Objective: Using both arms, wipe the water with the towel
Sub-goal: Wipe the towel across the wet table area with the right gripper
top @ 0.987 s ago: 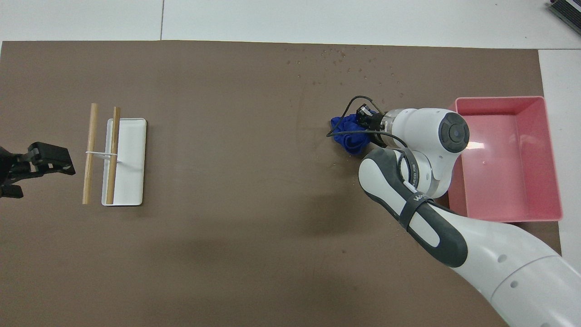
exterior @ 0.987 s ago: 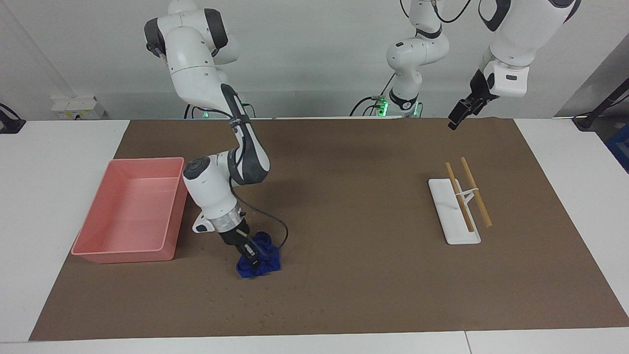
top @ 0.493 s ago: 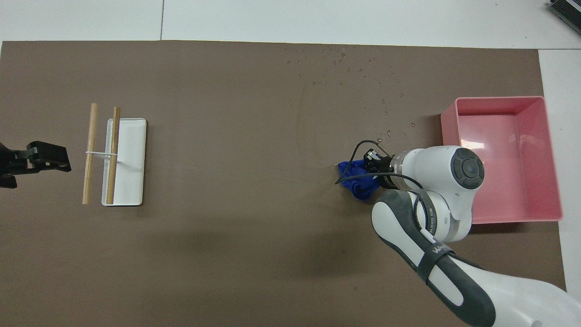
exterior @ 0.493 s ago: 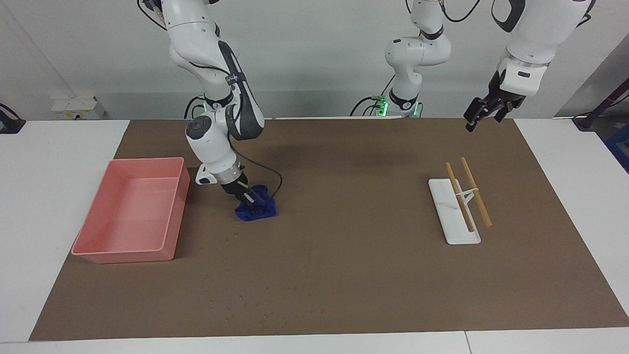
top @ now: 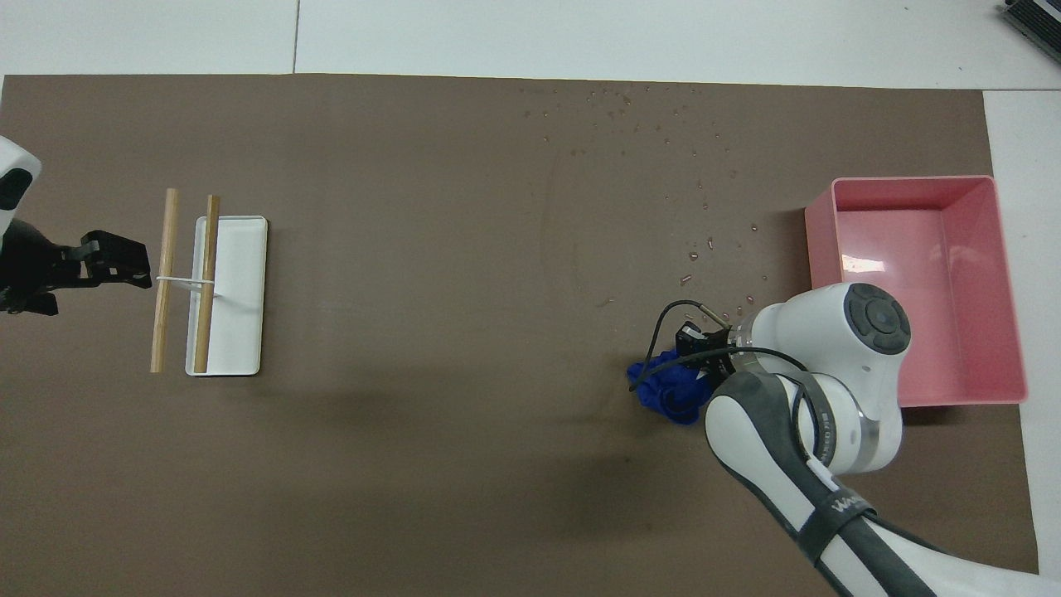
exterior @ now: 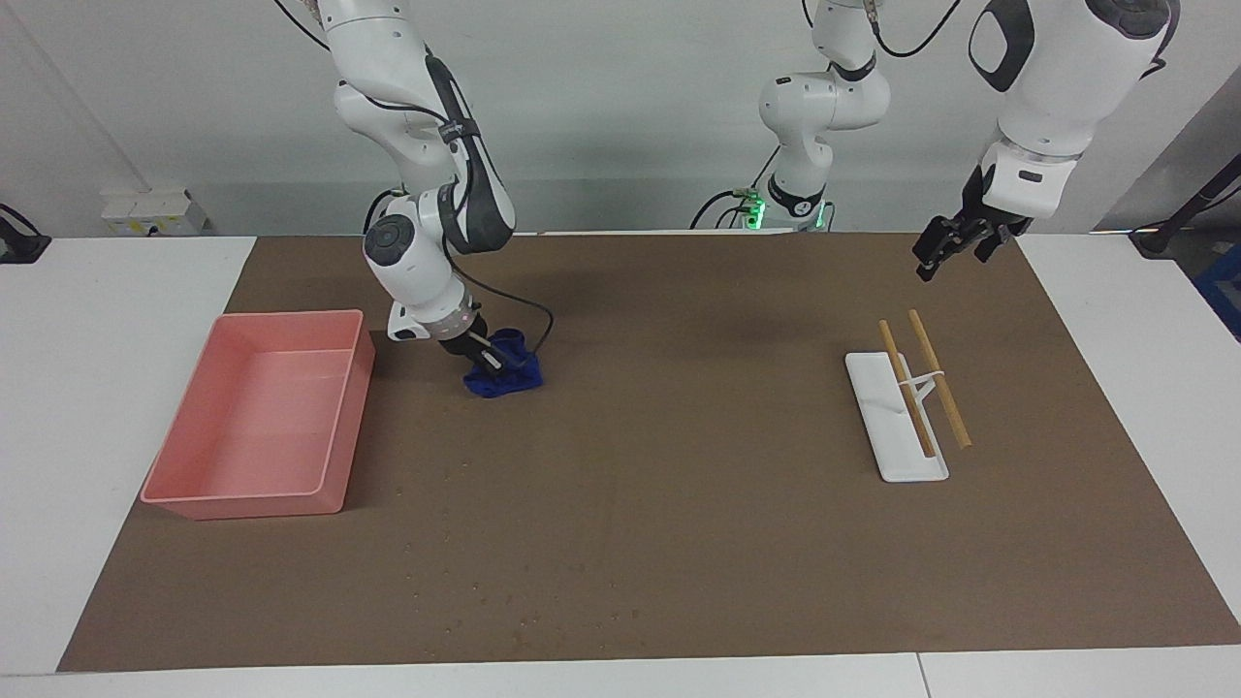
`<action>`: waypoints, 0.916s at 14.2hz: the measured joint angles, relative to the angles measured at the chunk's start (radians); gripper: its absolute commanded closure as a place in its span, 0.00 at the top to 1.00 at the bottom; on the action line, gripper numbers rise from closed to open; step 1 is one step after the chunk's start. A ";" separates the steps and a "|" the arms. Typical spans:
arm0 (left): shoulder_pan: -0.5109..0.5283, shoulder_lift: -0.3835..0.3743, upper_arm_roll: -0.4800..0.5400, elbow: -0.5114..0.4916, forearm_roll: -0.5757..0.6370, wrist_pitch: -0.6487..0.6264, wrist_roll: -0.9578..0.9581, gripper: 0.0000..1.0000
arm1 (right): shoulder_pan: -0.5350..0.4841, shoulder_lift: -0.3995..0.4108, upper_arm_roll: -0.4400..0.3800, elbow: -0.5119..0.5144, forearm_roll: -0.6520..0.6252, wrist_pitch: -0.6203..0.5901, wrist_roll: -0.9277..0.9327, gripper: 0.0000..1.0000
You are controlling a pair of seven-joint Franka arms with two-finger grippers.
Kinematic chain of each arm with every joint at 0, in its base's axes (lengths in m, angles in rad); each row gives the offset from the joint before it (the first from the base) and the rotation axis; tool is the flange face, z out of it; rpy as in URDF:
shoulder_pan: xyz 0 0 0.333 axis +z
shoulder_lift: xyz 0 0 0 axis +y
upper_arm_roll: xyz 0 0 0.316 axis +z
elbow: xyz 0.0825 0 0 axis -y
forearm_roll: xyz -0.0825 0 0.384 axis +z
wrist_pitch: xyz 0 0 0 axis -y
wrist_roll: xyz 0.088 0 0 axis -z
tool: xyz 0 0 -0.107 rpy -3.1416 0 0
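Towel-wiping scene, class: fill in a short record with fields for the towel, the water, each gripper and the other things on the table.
towel: blue towel bunched on the brown mat, beside the pink bin
water: droplets scattered on the mat, farther from the robots than the towel
right gripper: right gripper down on the towel, gripping it
left gripper: left gripper raised over the mat at the left arm's end, waiting
other things: white tray with two wooden sticks along one side of it
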 measured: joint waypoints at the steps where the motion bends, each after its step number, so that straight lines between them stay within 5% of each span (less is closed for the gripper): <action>1: -0.001 0.008 0.000 0.000 0.004 0.000 0.002 1.00 | -0.014 -0.022 -0.001 0.021 -0.002 -0.017 -0.004 0.00; 7: -0.005 0.012 -0.002 -0.001 0.006 -0.004 0.003 1.00 | -0.089 -0.023 -0.006 0.315 -0.047 0.001 -0.017 0.00; 13: -0.006 0.012 -0.004 -0.001 0.006 -0.004 0.100 1.00 | -0.097 0.280 -0.007 0.606 -0.048 0.320 -0.068 0.00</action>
